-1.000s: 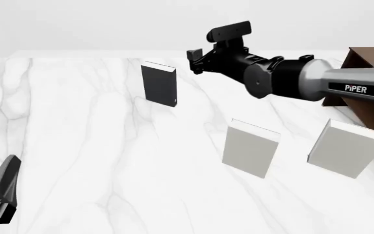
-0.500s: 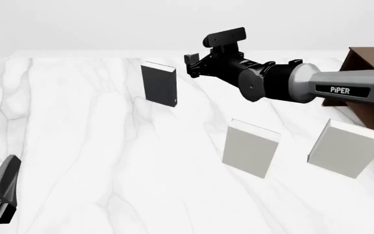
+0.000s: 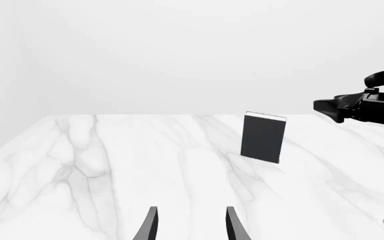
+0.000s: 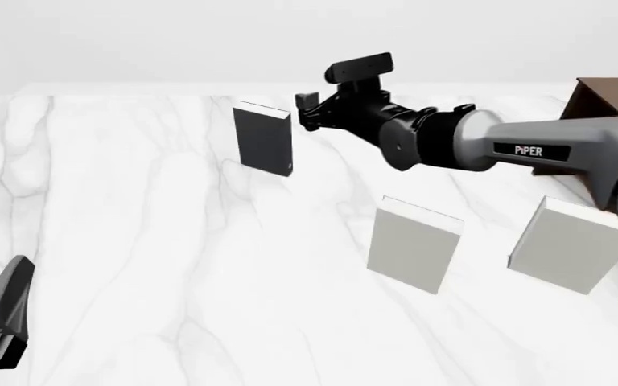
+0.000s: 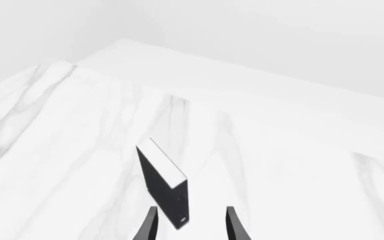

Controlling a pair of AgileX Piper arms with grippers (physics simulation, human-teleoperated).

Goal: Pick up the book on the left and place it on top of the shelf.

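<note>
Shelf (image 4: 610,137) shows only in front view, at the table's right edge. Dark book (image 4: 263,138) stands upright near the far edge, white pages on top. Right gripper (image 4: 305,111) beside it and left gripper (image 3: 190,227) both have fingers spread, holding nothing.

A white marble table (image 4: 158,265) with faint grey veins fills the scene; beyond its far edge rises a plain pale wall (image 4: 180,40) (evenly lit, featureless).
</note>
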